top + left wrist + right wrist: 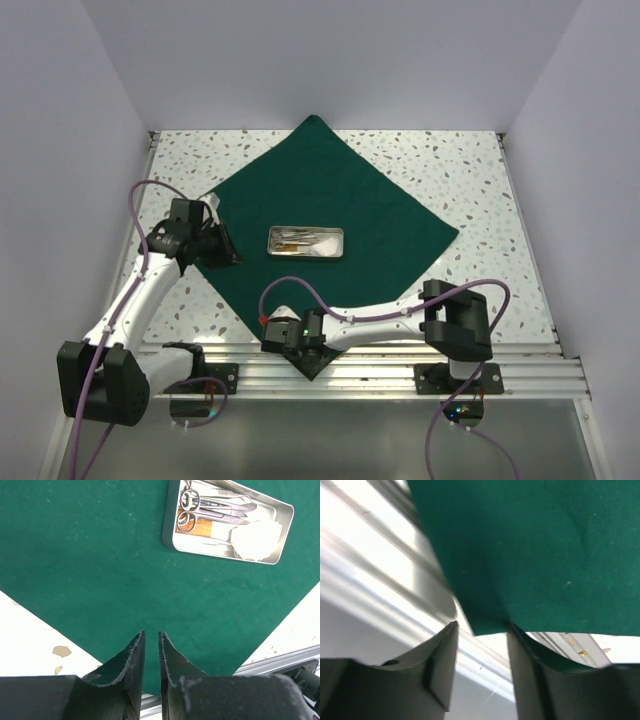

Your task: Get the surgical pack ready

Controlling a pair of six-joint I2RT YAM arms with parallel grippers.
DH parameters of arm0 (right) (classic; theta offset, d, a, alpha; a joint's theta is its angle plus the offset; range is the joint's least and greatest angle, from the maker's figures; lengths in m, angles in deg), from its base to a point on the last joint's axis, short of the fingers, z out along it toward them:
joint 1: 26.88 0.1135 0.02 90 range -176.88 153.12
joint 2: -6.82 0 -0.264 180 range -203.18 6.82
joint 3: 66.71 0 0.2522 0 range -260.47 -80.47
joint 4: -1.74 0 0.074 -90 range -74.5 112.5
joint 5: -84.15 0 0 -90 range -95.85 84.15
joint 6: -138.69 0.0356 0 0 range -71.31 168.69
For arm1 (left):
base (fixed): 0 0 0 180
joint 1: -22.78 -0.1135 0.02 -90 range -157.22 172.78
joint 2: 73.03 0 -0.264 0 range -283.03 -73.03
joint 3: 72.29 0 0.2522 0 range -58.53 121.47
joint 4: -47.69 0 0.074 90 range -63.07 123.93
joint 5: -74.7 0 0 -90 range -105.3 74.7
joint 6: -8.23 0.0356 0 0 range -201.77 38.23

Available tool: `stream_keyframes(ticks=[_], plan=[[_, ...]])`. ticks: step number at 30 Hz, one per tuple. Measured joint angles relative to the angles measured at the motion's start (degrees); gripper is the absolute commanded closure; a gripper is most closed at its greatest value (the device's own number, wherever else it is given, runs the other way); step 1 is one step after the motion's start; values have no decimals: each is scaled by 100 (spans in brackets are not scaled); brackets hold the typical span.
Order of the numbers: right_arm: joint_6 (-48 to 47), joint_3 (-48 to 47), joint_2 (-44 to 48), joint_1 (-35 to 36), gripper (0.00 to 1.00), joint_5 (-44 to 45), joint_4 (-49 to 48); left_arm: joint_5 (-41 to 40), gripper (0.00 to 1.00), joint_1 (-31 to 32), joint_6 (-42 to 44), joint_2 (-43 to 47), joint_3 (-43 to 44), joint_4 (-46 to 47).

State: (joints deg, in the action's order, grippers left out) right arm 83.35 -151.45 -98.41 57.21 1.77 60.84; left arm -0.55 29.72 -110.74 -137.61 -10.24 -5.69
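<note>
The left arm [130, 300] is reaching up the left side of the frame, with the left gripper [151, 642] pointing inward and its jaws standing only a narrow slit apart. The right arm [375, 322] is stretching leftward across the lower centre, and the right gripper [480, 630] is holding its jaws clearly apart.

Dark green drape [330, 190] beneath the silver steel tray [220, 553]; inside the tray, white gauze [257, 537], steel-grey instruments [220, 514] and an orange patch [197, 528]. Beyond the tray, white table [470, 180] flecked grey and brown. My left fingers [127, 680]: matte black.
</note>
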Motion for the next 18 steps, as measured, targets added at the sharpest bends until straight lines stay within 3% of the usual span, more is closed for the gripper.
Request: stream_keyframes(ticks=[2, 10, 18], plan=[[0, -17, -133, 0, 58, 87, 59, 0, 79, 0, 0, 0, 0, -4], [83, -63, -236, 0, 98, 649, 223, -20, 79, -2, 2, 0, 0, -87], [52, -306, 151, -254, 100, 1283, 586, -92, 78, -4, 4, -2, 197, -334]])
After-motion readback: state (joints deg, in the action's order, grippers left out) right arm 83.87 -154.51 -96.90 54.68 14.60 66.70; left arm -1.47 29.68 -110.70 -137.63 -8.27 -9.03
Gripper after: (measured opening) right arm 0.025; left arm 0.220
